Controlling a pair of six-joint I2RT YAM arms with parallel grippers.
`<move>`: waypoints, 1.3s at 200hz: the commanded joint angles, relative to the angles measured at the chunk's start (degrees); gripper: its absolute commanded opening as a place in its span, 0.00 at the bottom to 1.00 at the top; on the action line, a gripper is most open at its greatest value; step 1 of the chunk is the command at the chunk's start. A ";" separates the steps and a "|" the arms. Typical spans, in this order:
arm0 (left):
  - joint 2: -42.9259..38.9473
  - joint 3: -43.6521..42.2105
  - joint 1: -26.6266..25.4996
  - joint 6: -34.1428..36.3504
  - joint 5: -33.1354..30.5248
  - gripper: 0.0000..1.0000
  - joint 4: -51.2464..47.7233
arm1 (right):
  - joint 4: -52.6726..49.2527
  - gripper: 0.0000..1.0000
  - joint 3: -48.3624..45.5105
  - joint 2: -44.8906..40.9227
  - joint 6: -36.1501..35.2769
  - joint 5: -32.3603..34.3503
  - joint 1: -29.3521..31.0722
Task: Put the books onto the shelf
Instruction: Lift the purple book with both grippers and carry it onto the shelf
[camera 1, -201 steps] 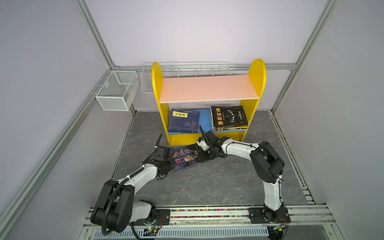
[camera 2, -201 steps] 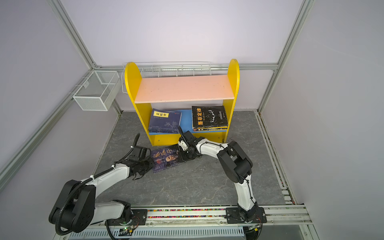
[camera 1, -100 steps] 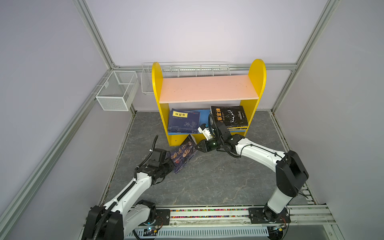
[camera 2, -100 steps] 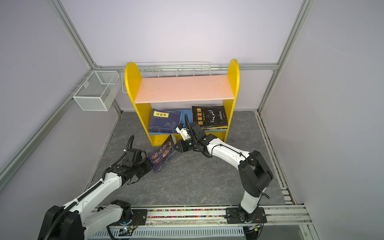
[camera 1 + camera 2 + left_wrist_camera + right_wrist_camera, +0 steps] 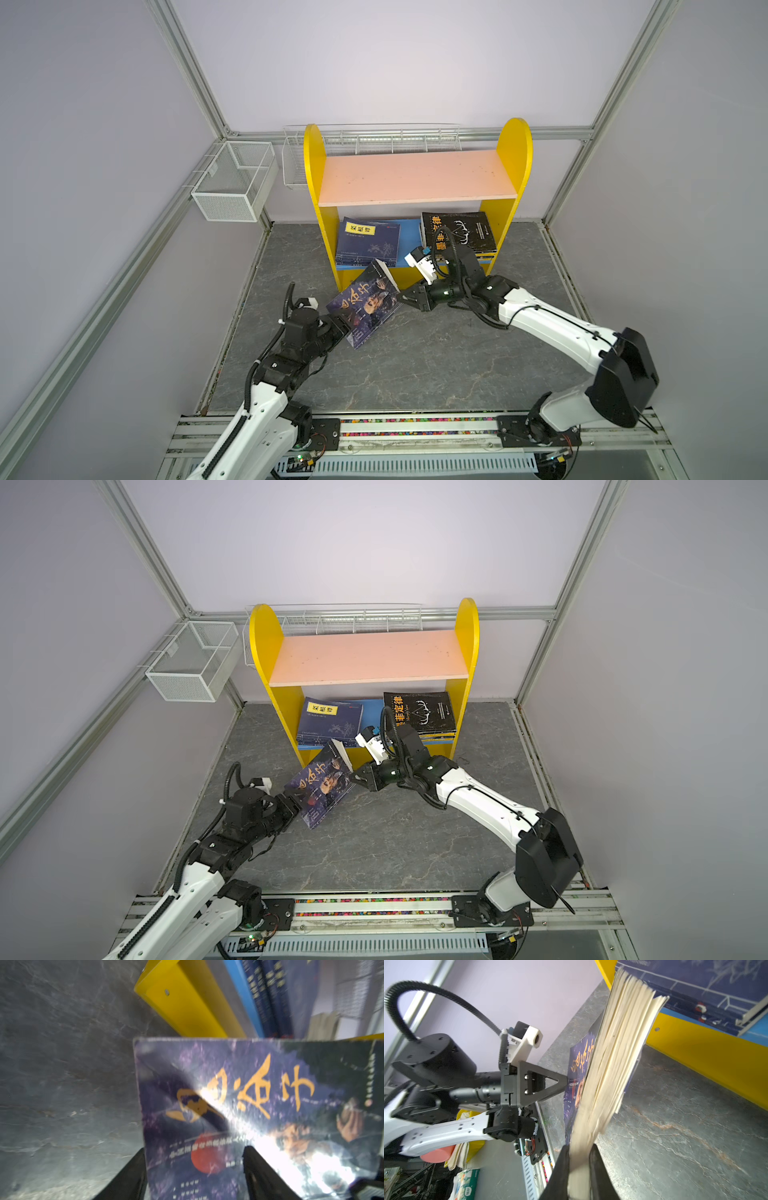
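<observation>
A dark purple book [image 5: 368,305] [image 5: 326,787] with orange characters hangs tilted above the grey floor in front of the shelf [image 5: 313,166]. My right gripper [image 5: 402,297] [image 5: 579,1147] is shut on its cream page edge [image 5: 608,1064]. My left gripper [image 5: 347,326] [image 5: 195,1148] is open at the book's lower corner, one finger on each side of the cover [image 5: 249,1095], spread far wider than the book. On the blue lower board [image 5: 409,232] lie a navy stack of books [image 5: 368,245] and a black stack [image 5: 457,232]. The pink upper board [image 5: 415,176] is bare.
A white mesh basket [image 5: 235,180] hangs on the left wall frame and a long wire basket [image 5: 374,135] runs behind the shelf. The arms' base rail [image 5: 415,424] borders the front of the floor. The shelf's yellow front panel [image 5: 187,1007] is close behind the book.
The book lay flat on the floor and now stands tilted up. My right gripper closed on its page edge and rose. My left gripper went from shut to open.
</observation>
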 commanded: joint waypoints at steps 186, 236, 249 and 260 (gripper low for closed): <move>17.82 4.80 -5.99 -8.28 14.54 0.92 45.11 | 35.69 0.07 -10.07 -13.50 30.42 -11.36 -18.17; 19.99 7.08 -6.08 -7.74 14.41 0.15 46.52 | 34.61 0.06 -10.58 -14.20 30.20 -10.80 -18.75; 19.61 7.51 -6.16 -7.31 13.12 0.00 45.18 | 32.21 0.06 -10.44 -14.56 28.77 -10.07 -18.91; 19.45 8.07 -6.32 -6.66 11.74 0.00 43.72 | 28.71 0.07 -9.92 -14.93 26.68 -8.71 -19.04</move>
